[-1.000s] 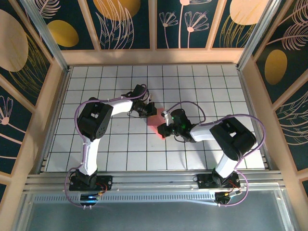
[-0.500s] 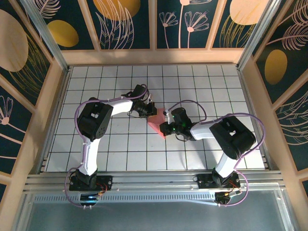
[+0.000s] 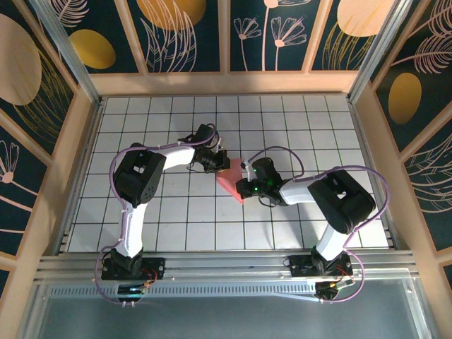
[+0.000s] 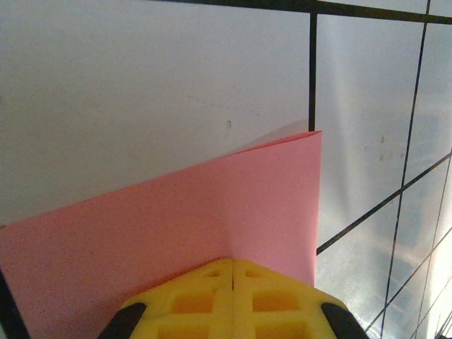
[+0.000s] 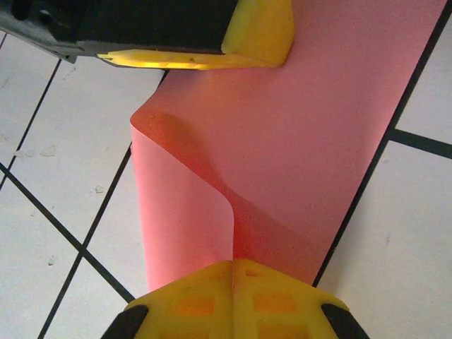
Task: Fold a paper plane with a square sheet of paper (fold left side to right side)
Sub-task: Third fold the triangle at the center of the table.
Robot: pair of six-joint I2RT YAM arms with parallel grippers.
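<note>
Lab: gridded table [image 3: 183,219], decorated enclosure walls [image 3: 191,35]

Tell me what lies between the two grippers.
The square sheet of paper spans from the left gripper to the right gripper, one side curled over loosely; the right wrist view shows it.

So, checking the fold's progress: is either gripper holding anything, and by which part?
Only the right gripper pinches the square sheet of paper, by its curled-over near edge; the left gripper presses down on the opposite side.
</note>
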